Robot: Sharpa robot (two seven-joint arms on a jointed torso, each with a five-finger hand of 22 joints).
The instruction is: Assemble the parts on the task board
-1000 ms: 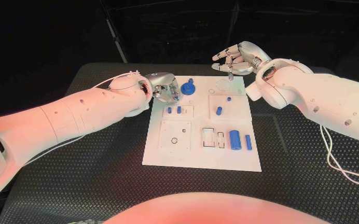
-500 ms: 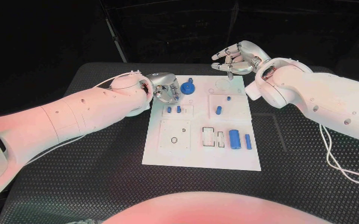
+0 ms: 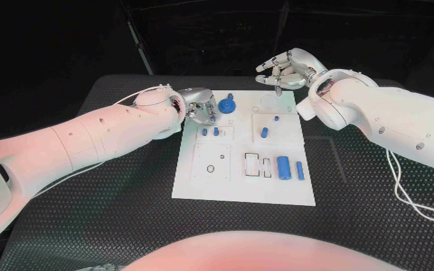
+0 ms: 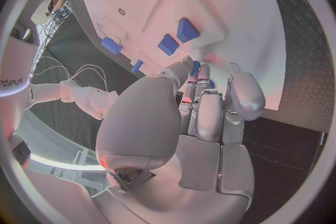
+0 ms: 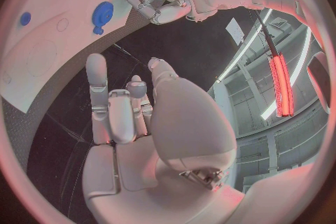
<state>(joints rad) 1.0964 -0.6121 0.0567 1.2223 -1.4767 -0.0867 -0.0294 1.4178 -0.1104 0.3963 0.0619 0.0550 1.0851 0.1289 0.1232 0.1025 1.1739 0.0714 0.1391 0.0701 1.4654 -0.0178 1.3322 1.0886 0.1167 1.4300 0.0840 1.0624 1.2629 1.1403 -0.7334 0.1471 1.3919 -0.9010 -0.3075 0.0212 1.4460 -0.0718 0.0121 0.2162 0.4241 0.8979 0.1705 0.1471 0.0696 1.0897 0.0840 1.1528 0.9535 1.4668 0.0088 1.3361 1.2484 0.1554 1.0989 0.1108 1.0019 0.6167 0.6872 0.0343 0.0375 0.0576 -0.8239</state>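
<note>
- The black tabletop (image 3: 108,221) is showing a ribbed, textured surface in the head view, and it is carrying everything else.
- The task board (image 3: 244,158), a white rectangular plate, is lying flat in the middle of the tabletop, with raised white panels and cut-outs across it.
- The left hand (image 3: 199,109) is sitting at the board's far left corner in the head view, fingers pointing down onto the board; the left wrist view (image 4: 203,106) is showing its fingers curled close together with something small and blue between the fingertips, though whether it is pinching that piece I cannot tell.
- The right hand (image 3: 285,73) is hovering above the board's far edge in the head view; the right wrist view (image 5: 126,106) is showing its fingers partly curled, slightly apart, and holding nothing.
- A round blue part with a knob (image 3: 227,105) is sitting near the board's far edge, just beside the left hand; the right wrist view (image 5: 102,13) is showing it from above as a disc with a small tab.
- A blue cylinder (image 3: 284,169) is lying in the board's near right area, with a slimmer blue pin (image 3: 299,170) just beside it.
- A short blue peg (image 3: 264,133) is standing on the far right panel.
- Two small blue pegs (image 3: 210,132) are standing on the left panel, appearing as blocks in the left wrist view (image 4: 177,37).
</note>
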